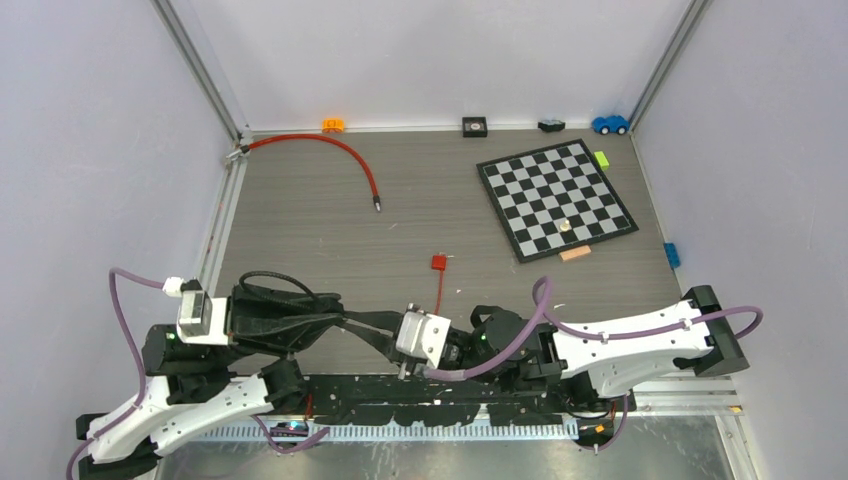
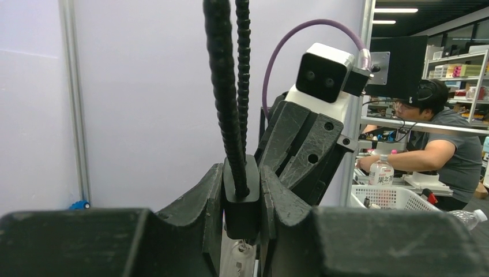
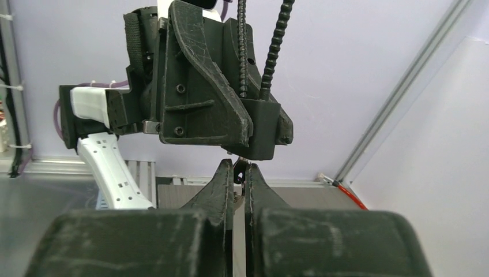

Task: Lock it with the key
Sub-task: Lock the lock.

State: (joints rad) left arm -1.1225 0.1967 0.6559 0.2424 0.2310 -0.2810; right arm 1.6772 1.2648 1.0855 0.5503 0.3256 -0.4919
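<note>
My left gripper [image 2: 242, 173] is shut on a black padlock [image 2: 242, 199], squeezing its body between both fingers. The lock's ribbed black cable shackle [image 2: 228, 86] rises from its top. A silver key [image 2: 242, 254] with a ring hangs from the lock's underside. In the right wrist view the lock [image 3: 266, 130] hangs just above my right gripper [image 3: 240, 173], whose fingertips are shut on the key [image 3: 239, 170]. From above, the left gripper [image 1: 337, 305] and the right gripper [image 1: 405, 350] meet near the table's front edge, and the lock is hidden between them.
A chessboard [image 1: 555, 198] lies at the back right. A red cable [image 1: 330, 150] curves across the back left. A red tag on a cord [image 1: 438, 262] lies mid-table. Small toys, among them a blue car [image 1: 610, 124], line the back wall.
</note>
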